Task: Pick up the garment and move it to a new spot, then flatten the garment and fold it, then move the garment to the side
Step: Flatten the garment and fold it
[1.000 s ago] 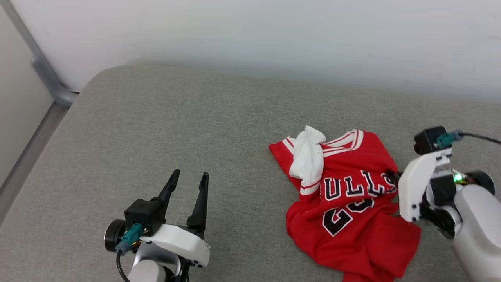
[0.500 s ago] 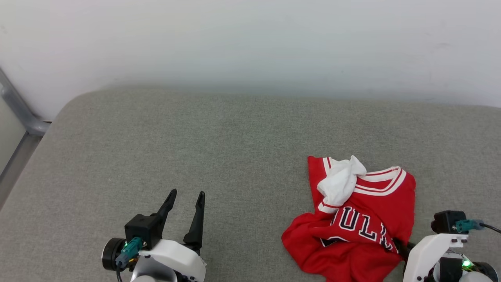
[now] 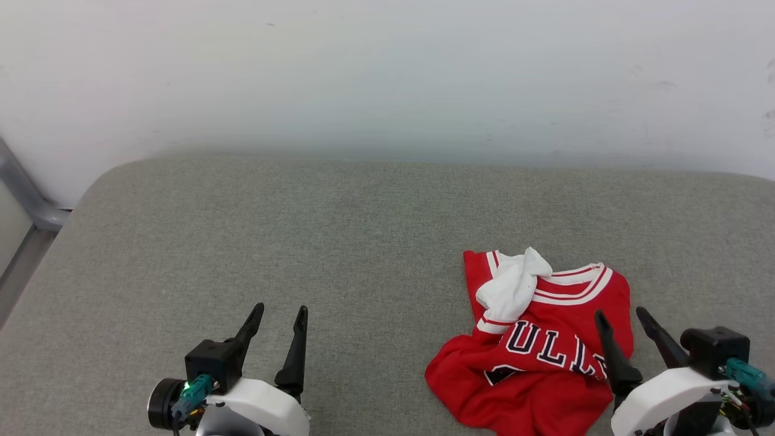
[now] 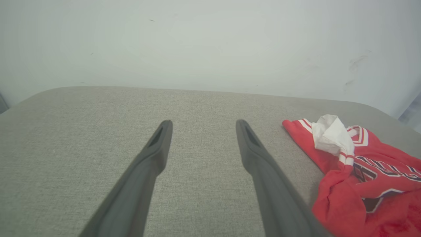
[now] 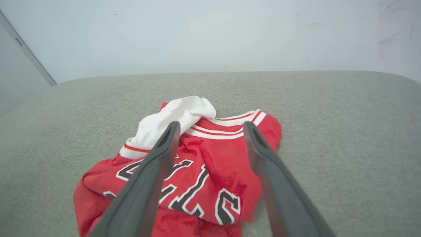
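The garment [image 3: 545, 357] lies in a crumpled heap on the grey cushion [image 3: 303, 230], at about 4 o'clock in the head view. Its striped collar [image 3: 575, 281] sits at the heap's 12 o'clock, and a white sleeve [image 3: 511, 284] is flopped over the chest at 11 o'clock. The lower body is bunched under the lettering toward 6 o'clock. The right gripper [image 3: 620, 313] hovers over the heap's 3 o'clock edge with its fingers spread and nothing between them. In its wrist view the two fingers frame the collar and lettering. The left gripper [image 3: 279, 309] waits at 7 o'clock, well apart from the cloth, its fingers also spread and empty. With both grippers free and the shirt bunched, the work in hand looks like taking hold so it can be lifted and spread out. To do that well, the right fingers should come down on a clean edge, such as the shoulder just beside the collar. They should pinch a single layer rather than a whole fold, since a grab in the middle only lifts a lump. The left arm would need to cross toward 3 o'clock for the opposite shoulder or the sleeve. The bare cushion toward 9 and 10 o'clock gives room to lay it flat. The slick fabric may slip, so a deep, firm pinch is wise.
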`<state>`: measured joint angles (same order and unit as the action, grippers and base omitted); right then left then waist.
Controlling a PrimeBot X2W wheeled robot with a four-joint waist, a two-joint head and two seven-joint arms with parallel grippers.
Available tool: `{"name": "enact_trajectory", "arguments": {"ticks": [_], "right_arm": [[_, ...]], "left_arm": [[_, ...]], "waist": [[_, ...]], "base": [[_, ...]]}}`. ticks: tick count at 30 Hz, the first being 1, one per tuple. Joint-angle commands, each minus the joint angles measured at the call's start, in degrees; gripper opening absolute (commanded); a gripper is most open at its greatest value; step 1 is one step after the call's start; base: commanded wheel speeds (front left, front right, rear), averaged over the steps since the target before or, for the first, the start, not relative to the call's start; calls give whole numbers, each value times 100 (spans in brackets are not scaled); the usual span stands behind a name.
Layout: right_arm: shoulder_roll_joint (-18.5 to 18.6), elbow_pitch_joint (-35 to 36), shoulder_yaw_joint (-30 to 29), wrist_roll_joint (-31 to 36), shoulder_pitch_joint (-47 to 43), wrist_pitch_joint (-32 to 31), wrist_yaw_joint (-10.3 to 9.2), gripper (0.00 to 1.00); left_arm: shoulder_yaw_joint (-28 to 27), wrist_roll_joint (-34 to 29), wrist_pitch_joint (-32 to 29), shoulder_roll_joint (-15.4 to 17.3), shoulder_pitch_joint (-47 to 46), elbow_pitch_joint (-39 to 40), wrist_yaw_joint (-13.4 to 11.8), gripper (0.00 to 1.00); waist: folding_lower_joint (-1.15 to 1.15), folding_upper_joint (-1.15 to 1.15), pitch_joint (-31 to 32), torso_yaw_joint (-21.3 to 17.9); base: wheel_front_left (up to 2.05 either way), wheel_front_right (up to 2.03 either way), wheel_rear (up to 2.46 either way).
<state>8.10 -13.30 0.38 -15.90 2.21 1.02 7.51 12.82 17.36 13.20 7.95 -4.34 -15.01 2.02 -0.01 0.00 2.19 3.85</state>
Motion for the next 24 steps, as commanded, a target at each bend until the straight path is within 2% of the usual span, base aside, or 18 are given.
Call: {"name": "enact_trajectory", "arguments": {"ticks": [1, 6, 16, 20, 24], "right_arm": [[-45, 182, -1, 115, -142, 129, -4, 100], [-180, 671, -46, 478, -450, 292, -4, 100], [-430, 1611, -373, 750, -1038, 9, -3, 100], [-481, 1858, -446, 768, -1137, -170, -3, 100], [-508, 2020, -479, 775, -1162, -308, -4, 100]], "left_arm": [[4, 17, -13, 14, 62, 32, -27, 100], [-1, 39, -59, 68, 92, 88, -66, 100], [42, 36, -204, 181, 137, 190, -119, 100], [175, 40, -422, 192, -44, 187, -3, 100], [501, 83, -870, 61, -461, 147, 210, 100]], "waist": [[1, 0, 8, -20], [1, 0, 38, -86], [1, 0, 55, -298], [1, 0, 17, -374], [1, 0, -69, -434]], "base": [[0, 0, 0], [0, 0, 0], [0, 0, 0], [0, 0, 0], [0, 0, 0]]}}
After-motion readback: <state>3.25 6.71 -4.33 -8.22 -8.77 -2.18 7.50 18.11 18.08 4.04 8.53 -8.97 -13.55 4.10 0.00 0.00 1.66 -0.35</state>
